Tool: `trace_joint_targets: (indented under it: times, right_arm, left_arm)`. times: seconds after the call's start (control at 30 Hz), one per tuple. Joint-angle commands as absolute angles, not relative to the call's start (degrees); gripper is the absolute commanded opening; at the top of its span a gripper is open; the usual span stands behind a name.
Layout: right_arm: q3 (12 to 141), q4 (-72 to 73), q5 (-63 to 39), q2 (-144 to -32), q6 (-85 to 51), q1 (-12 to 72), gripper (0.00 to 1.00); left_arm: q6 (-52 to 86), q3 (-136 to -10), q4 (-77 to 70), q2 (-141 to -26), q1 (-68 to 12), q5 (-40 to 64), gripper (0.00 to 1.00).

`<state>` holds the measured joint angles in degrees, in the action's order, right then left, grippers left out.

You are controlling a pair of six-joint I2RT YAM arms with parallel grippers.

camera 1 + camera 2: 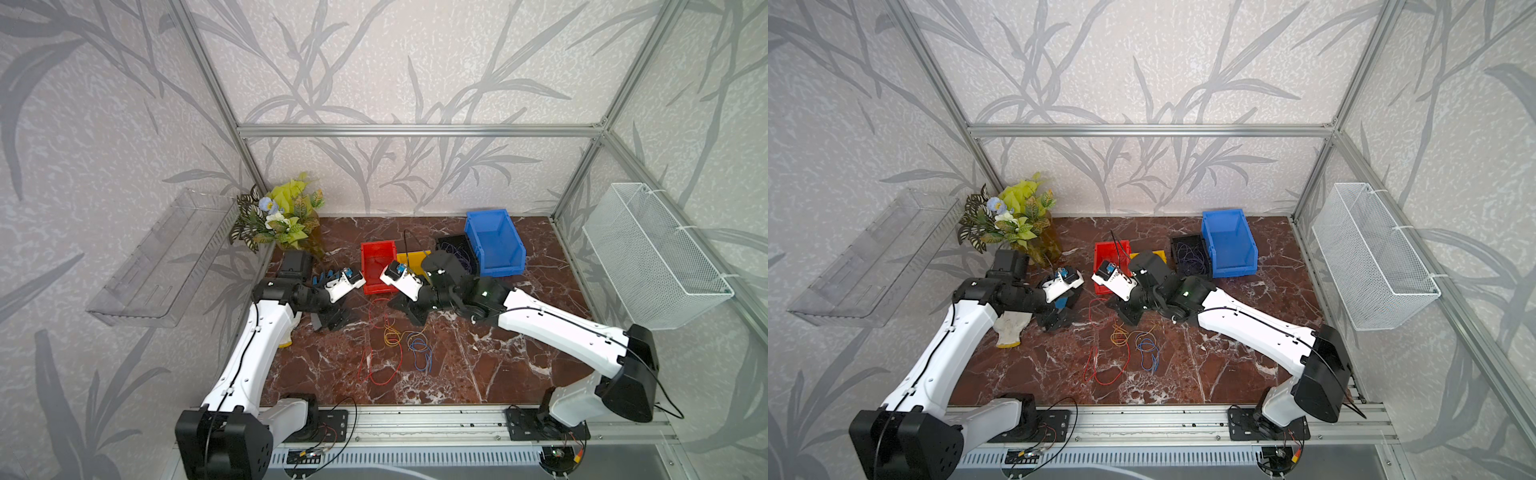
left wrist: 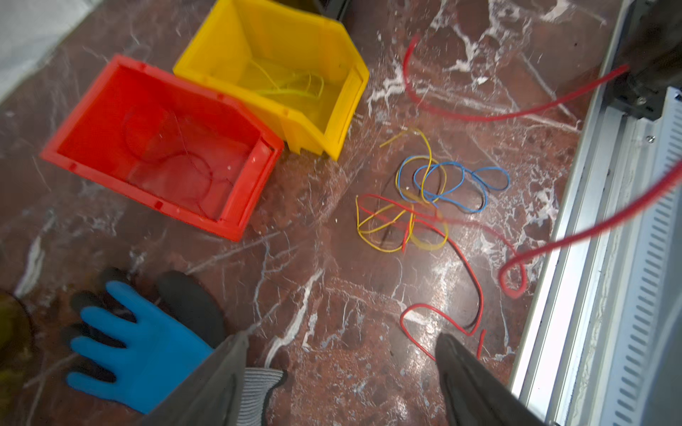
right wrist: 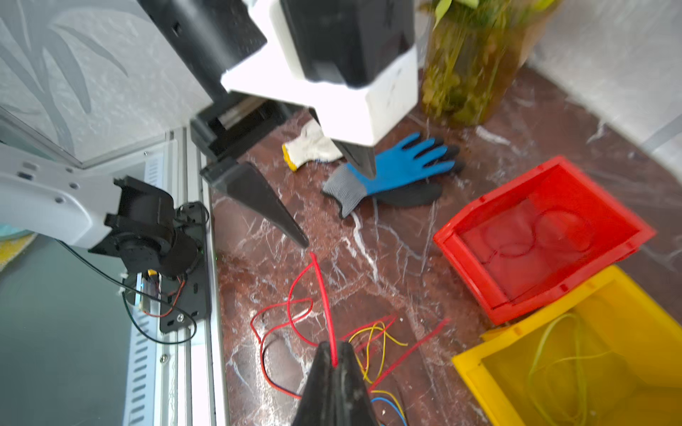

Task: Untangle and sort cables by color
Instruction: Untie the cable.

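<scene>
Right gripper [image 3: 334, 350] shut tight on a red cable [image 3: 324, 295], with the strand coming out from between the closed fingertips. Left gripper [image 2: 339, 343] spread wide with nothing between its fingers, well above the table [image 1: 478, 365] of red-brown marble. Four bins in a row across the far middle: blue bin [image 1: 496, 245] on the right, bare inside; black bin [image 1: 1183, 241] just beside it on the left, holding purple cables [image 1: 1192, 255]; then yellow bin [image 2: 332, 121] with yellow cables [image 2: 291, 86] in it; red bin [image 1: 365, 266] leftmost, thin red cables [image 2: 169, 162] on its floor. Potted plant [image 1: 282, 216] in the far left corner. Blue glove [image 2: 147, 350] flat by the left gripper, dark glove [image 3: 409, 193] partly under it, white glove [image 1: 1011, 328] further left and nearer. Loose tangle [image 1: 399, 336] on the near middle of the table, nearer than the bins and both grippers: red loops [image 1: 384, 374] on the left, yellow knot [image 2: 402, 221] in the middle, blue loops [image 2: 457, 177] on the right, yellow threaded through both.
</scene>
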<state>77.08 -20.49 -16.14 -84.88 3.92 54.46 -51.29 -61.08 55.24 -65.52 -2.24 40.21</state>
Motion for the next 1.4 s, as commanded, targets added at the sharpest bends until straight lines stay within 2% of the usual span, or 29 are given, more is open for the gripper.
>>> trace_joint_targets:
  times: [0.0,0.27,0.47,0.57,0.7,0.87,1.1,1.37]
  right_arm:
    - [79.1,-19.0,-11.5,-81.6,4.7,54.3,0.0]
    - [78.9,-9.5,-7.1,-75.4,-3.0,52.4,0.0]
    - [80.2,3.6,-10.0,-75.2,-14.3,47.2,0.0]
    - [76.9,16.2,-9.5,-75.1,-13.7,47.1,0.0]
    - [66.9,44.3,-10.1,-76.5,-13.8,47.1,0.0]
    - [60.6,68.7,-11.1,-79.6,-15.7,46.9,0.0]
    - [59.8,78.0,-12.7,-82.9,-18.4,46.0,0.0]
    - [67.0,68.7,-16.8,-80.5,-16.6,46.0,0.0]
  left_arm:
    - [-50.9,-61.6,56.0,-65.2,-2.2,44.9,0.82]
    - [-49.1,-60.9,52.0,-66.1,-2.2,46.1,0.84]
    - [-43.8,-57.4,44.2,-66.4,-2.2,42.6,0.84]
    - [-43.7,-56.3,43.6,-66.7,-2.1,43.4,0.84]
    - [-43.8,-54.9,43.0,-66.6,-2.2,44.6,0.84]
    - [-43.5,-53.6,41.3,-67.4,-2.2,47.2,0.84]
    - [-37.0,-54.3,31.4,-70.8,-4.8,52.9,0.84]
    - [-26.3,-61.9,19.2,-78.2,-12.8,59.9,0.85]
